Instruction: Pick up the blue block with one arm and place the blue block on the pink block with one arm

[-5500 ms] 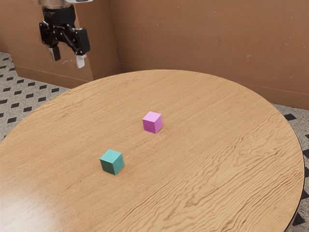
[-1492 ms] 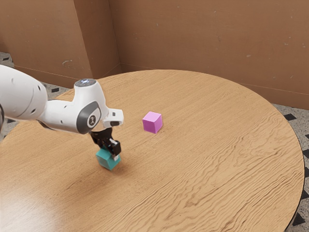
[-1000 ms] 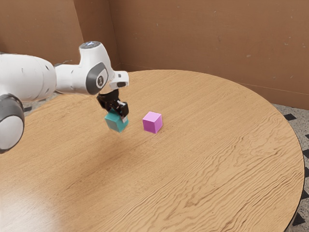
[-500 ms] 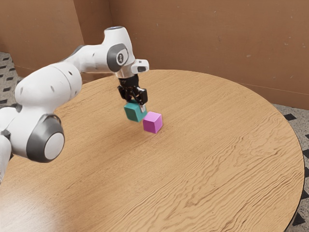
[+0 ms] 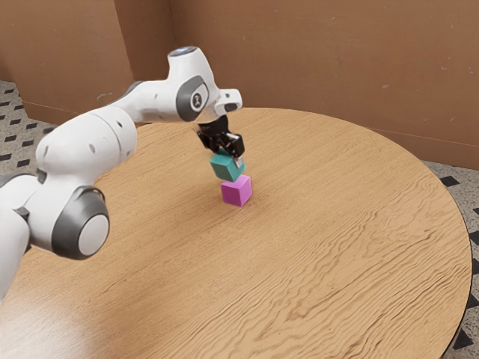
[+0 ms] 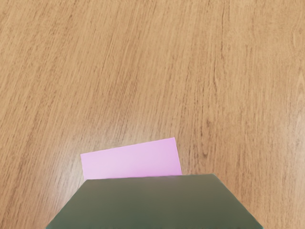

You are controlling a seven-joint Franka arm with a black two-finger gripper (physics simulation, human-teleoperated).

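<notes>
Item: round wooden table, qty 1, woodgrain top; bears pink block, qty 1, resting flat on the top, directly below the gripper. Tool: black two-finger gripper, qty 1, on white Franka arm, qty 1, pointing down over the table. Jaws at narrow-to-medium spread, closed onto blue block, qty 1 (renders teal-green), fingers on two opposite sides near its upper part. Blue block pos.: hanging from the gripper, slightly tilted, immediately over the pink block, with its lower edge at the pink block's top face; contact vs. hairline gap, cannot tell. Alignment approx. only: the held block sits a bit off toward the exterior view's left of the pink one. Wrist cam: blue block seen as a dark slab right under the hand, covering the near part of the pink block; a pink strip shows beyond its far edge, table grain around both. Surrounds: brown panel walls behind the table; speckled floor w/ black diamond tiles past the table edge. Totals: blocks 2 (1 blue, 1 pink).
</notes>
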